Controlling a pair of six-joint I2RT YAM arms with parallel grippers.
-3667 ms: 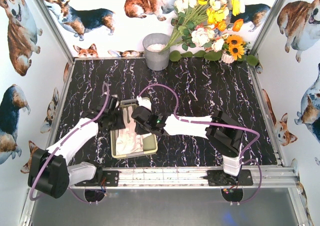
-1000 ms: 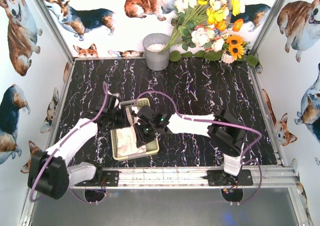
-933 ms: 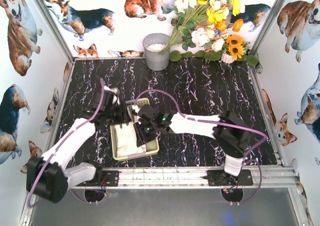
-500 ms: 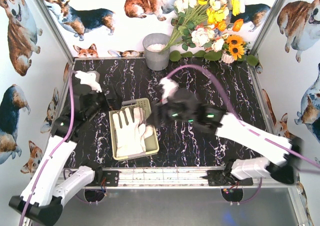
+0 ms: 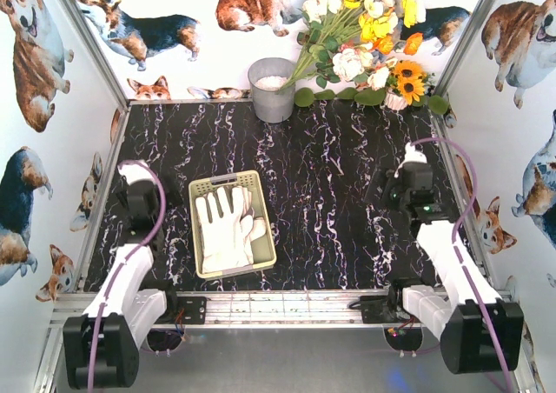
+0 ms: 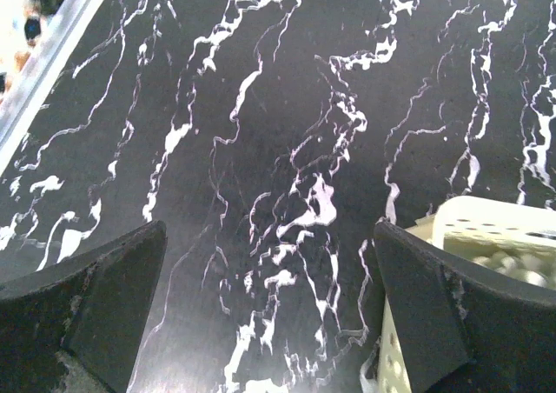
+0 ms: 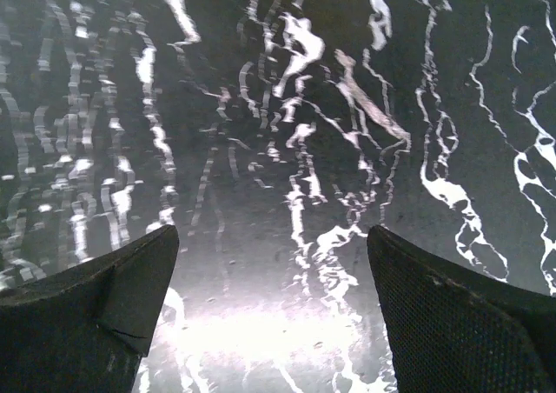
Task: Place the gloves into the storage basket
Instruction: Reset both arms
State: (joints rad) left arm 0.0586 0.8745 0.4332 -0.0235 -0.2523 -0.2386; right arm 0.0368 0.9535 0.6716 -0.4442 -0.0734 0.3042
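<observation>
1. Cream leather gloves (image 5: 224, 229) lie flat in the one basket (image 5: 197, 236), fingers pointing toward the far wall. Two can be counted: one on top, and the edge of another showing at its right. Whether more lie beneath cannot be told.
2. Pale yellow-green plastic with perforated sides, the basket sits on the black, white-veined counter (image 5: 347, 167), left of centre and toward the near edge, between the two arms.
3. Left tool (image 6: 269, 236): its two jaws are spread wide with only bare counter between them. It is left of the basket and apart from it. One corner of the basket shows at the right of the left wrist view.
4. Right tool (image 7: 273, 236): its two jaws also stand wide apart and grip nothing. It is over bare counter on the right side, well apart from the basket.
5. One grey metal bucket (image 5: 272, 89) stands at the far edge of the counter.
6. One bunch of flowers (image 5: 365, 28), white, yellow and orange, is just beside the bucket on its right.
7. Three walls (image 5: 35, 106) printed with corgis close in the counter at left, back and right.
</observation>
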